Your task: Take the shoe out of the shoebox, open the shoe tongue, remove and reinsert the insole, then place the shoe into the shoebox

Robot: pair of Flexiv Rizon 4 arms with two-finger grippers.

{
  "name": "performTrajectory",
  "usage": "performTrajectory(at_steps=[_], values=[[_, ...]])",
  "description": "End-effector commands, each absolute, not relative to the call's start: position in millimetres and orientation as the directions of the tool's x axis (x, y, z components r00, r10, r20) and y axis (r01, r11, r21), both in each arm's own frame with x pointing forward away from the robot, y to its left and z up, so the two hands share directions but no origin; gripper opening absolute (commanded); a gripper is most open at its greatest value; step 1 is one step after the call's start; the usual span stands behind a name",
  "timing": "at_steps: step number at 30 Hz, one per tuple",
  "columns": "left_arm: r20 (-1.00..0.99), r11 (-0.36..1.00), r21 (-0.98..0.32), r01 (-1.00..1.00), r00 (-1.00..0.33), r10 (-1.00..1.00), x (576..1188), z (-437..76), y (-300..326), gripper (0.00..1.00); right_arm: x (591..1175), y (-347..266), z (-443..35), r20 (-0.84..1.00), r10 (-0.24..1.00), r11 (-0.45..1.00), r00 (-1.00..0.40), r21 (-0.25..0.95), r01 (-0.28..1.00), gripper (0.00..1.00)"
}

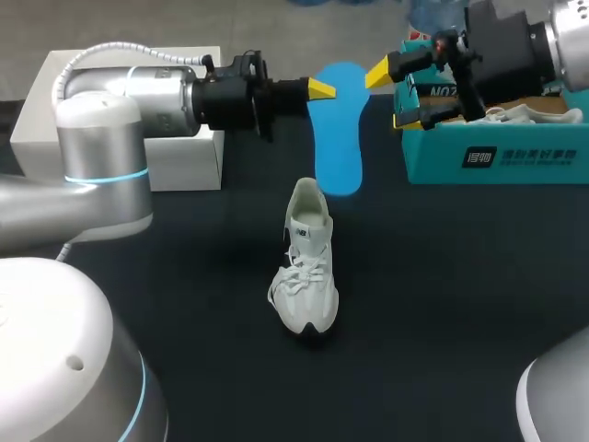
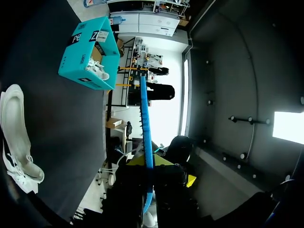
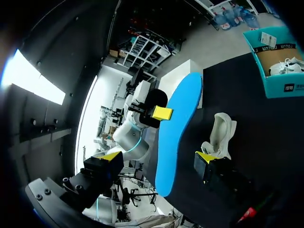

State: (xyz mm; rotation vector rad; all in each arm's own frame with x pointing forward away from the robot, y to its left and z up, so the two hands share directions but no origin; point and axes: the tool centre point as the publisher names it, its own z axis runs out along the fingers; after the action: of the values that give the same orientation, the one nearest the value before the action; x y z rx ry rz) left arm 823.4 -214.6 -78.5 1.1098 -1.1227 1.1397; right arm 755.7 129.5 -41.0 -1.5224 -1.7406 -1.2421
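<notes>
- Shoe (image 1: pixel 306 267): it stands on its sole mid-table, heel toward the far side and toe toward the near side.
- The insole (image 1: pixel 339 138) is out of it, held up off the table just beyond the heel.
- My left gripper (image 1: pixel 324 90) is closed on the insole, pinching it through its thickness.
- My right gripper (image 1: pixel 396 96) is spread wide beside the insole. It holds nothing.
- The shoebox (image 1: pixel 497 157) sits at the far right, well apart from the shoe.
- Reinserting comes next, I judge. I should lead with the toe end into the collar and slide it forward flat. The right gripper should steady the light shoe, and a firm pinch should stop the foam buckling.
</notes>
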Motion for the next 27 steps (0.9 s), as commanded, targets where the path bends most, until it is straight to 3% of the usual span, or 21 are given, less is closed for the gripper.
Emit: performTrajectory(at_steps=[1,15,27], values=[[0.993,0.087,0.067,-0.994,0.075,0.096,823,-78,-211,0.0,744,117,-64,0.917,0.291,-0.117,-0.271,0.316,0.942,1.0],[0.993,0.087,0.07,-0.994,0.078,0.088,823,-78,-211,0.0,744,108,-78,0.95,0.162,-0.179,-0.266,0.293,0.939,1.0],[0.994,0.104,0.043,-0.994,0.052,0.092,816,-71,-208,0.0,752,101,-85,0.954,0.166,-0.146,-0.25,0.274,0.951,1.0]])
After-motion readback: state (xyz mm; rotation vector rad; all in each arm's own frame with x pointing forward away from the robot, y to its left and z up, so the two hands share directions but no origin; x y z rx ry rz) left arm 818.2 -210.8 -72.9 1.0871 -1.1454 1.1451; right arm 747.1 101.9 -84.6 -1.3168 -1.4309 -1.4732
